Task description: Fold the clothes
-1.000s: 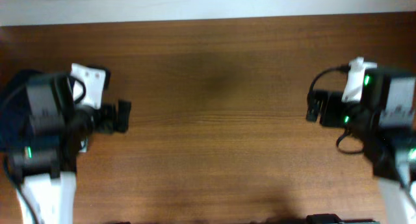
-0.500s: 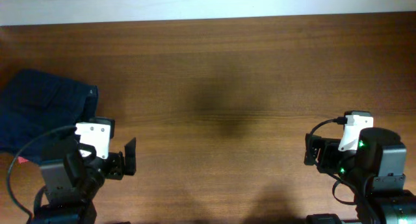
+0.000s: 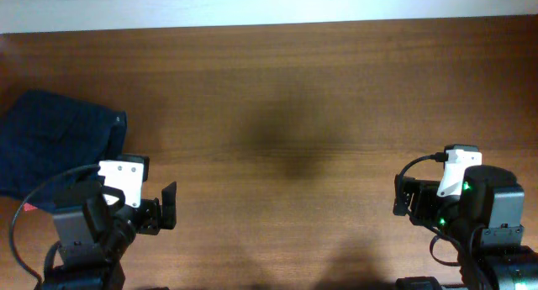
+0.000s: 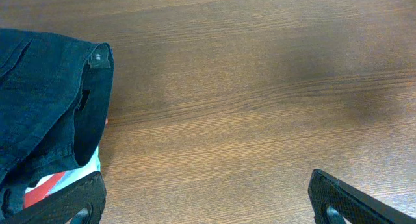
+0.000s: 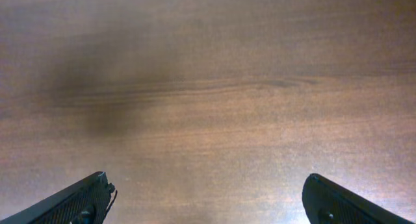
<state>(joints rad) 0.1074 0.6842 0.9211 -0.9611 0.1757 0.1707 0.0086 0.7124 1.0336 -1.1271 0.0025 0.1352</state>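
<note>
The clothes, a dark navy-blue garment (image 3: 59,143), lie folded at the table's left edge; in the left wrist view (image 4: 45,100) they fill the left side, with a hem and belt loop showing. My left gripper (image 3: 166,208) is open and empty near the front edge, just right of the garment; its fingertips frame bare wood in the left wrist view (image 4: 208,208). My right gripper (image 3: 402,197) is open and empty at the front right, over bare wood in the right wrist view (image 5: 208,201).
Red and white-teal folded cloth (image 4: 58,182) peeks out from under the navy garment's near edge. The brown wooden table (image 3: 277,88) stretches between the arms. A pale wall strip runs along the far edge.
Both arms have drawn back toward the front edge since one second ago, and the left arm has uncovered the navy garment. Almost nothing has moved in the last half second.
</note>
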